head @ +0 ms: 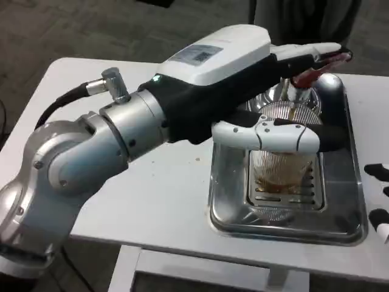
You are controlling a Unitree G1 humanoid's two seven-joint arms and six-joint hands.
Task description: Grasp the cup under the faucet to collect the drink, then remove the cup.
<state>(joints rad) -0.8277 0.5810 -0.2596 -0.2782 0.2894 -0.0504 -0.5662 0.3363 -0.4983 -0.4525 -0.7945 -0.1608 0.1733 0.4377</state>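
Note:
A clear ribbed cup (283, 163) stands on the slotted grate of a steel drip tray (226, 201), with brown drink in its lower part. My left hand (267, 91) reaches in from the left and is above the cup. Its thumb (267, 133) hangs in the air over the cup, and the other fingers (307, 52) stretch past the far side. Behind the cup stands the faucet (328, 84) with a dark red lever (311, 75), close under those fingers. The tips of my right hand (379, 198) show at the right edge, apart from one another and holding nothing.
The drip tray sits at the right of the white table (152, 194). My left forearm (121, 140) crosses the table's middle above its surface. The front table edge runs just below the tray.

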